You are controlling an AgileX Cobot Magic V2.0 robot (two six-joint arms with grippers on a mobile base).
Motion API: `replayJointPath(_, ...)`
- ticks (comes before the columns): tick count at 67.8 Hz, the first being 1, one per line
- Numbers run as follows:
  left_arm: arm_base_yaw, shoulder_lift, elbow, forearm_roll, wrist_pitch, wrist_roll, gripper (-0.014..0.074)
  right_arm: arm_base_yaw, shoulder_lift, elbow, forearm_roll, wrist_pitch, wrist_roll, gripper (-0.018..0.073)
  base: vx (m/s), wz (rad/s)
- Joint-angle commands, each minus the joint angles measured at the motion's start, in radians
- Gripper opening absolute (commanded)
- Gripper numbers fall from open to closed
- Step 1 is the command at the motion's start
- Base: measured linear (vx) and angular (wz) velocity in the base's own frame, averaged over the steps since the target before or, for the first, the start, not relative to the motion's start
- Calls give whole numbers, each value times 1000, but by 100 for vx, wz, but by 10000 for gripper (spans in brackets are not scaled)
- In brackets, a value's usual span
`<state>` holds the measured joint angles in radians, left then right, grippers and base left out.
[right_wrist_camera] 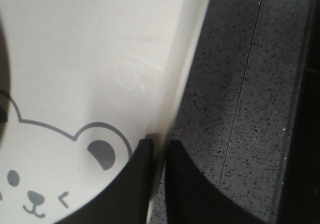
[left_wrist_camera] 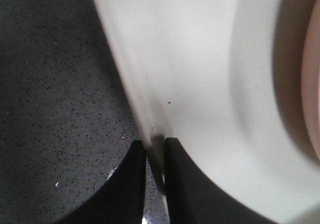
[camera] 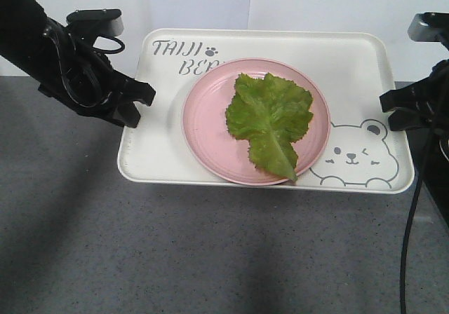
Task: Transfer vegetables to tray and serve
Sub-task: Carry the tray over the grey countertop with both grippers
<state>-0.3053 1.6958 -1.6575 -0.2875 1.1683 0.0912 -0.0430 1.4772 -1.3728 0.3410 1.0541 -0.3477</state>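
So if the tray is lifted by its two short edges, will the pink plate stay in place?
Perhaps not. The pink plate sits loose on the smooth tray, so a tilt may slide it. The lettuce looks thin and light; it may shift too.

Taking the tray [camera: 365, 69] as landmark: the dark speckled worktop [camera: 210, 258] in front of it lies open across its whole width. The left hand [camera: 133, 104] clamps the tray's left rim and the right hand [camera: 393, 107] its right rim, blocking both sides. On the tray a pink plate [camera: 203, 111] with the lettuce [camera: 270, 118] fills the middle; the far right corner is bare.
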Motion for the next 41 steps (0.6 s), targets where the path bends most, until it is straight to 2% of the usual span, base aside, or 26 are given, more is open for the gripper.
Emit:
replayJointPath(1,-39,-49,-33,-234,-81,26,-6,31,-41,-28,206,14,-49,-6,0,0)
replayJointPath(41,-39,-49,-33,-234,-81,26,-6,31,-41,-28,206,14,-49,-6,0,0)
